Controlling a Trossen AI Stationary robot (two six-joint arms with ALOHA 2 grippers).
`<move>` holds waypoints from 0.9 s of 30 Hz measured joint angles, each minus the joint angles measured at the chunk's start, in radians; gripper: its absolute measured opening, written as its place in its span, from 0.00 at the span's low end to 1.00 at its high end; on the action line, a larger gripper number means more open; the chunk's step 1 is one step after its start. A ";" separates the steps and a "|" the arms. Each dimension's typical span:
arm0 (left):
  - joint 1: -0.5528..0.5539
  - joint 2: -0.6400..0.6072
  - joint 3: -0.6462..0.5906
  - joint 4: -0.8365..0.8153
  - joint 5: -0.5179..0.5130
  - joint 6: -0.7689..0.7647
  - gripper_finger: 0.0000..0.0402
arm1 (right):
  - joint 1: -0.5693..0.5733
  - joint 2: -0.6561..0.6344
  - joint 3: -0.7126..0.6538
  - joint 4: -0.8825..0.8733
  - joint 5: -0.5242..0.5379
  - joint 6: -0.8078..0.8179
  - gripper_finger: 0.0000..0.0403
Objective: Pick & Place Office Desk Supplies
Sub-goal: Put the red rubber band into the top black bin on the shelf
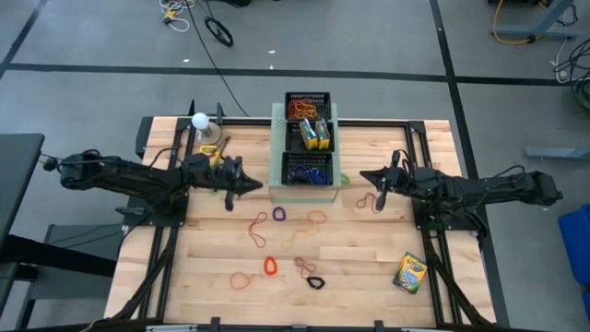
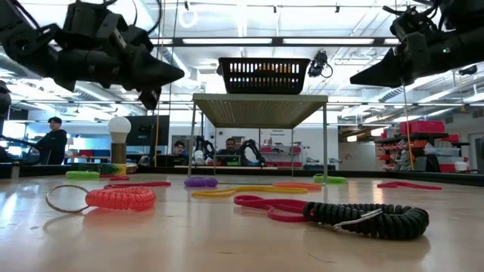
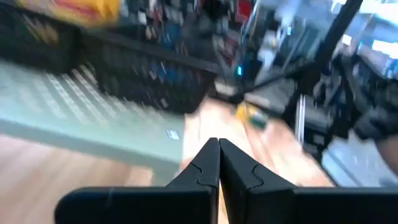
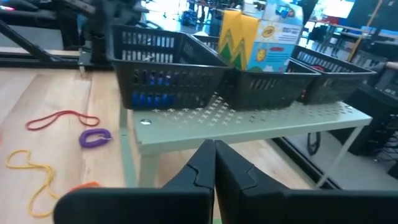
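Currently both claws are hovering pinched closed, holding nothing: left gripper (image 1: 256, 187) and right gripper (image 1: 365, 175) flanking the pale-green perforated stand (image 1: 277, 157). Nearest loose item: red rubber band (image 1: 367, 200), lying just table-front of the right gripper. I'm counting three mesh trays (image 1: 307, 101), two crayon boxes (image 1: 410, 271) loose, roughly ten loops

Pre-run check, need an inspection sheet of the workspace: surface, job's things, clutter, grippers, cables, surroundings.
Surface: wooden table, bare between the items.
Job's things: three black trays in a row on the pale-green stand, the middle one holding crayon boxes; two more crayon boxes near the table's front right and back left; loose bands scattered mid-table.
Clutter: white ball on a stand.
Grippers: left gripper shut, empty, left of the stand; right gripper shut, empty, right of it.
Cables: cables on the floor beyond the table.
Surroundings: people seated far behind.
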 joint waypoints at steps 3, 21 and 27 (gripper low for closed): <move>-0.111 0.000 0.057 -0.185 -0.061 0.030 0.01 | -0.016 0.000 0.000 0.001 0.000 0.001 0.01; -0.540 0.348 0.371 -0.644 -0.392 -0.217 0.06 | -0.048 0.001 0.000 0.001 -0.068 0.034 0.01; -0.572 0.446 0.543 -1.111 -0.354 -0.161 0.14 | -0.038 0.001 0.000 -0.010 -0.108 0.046 0.01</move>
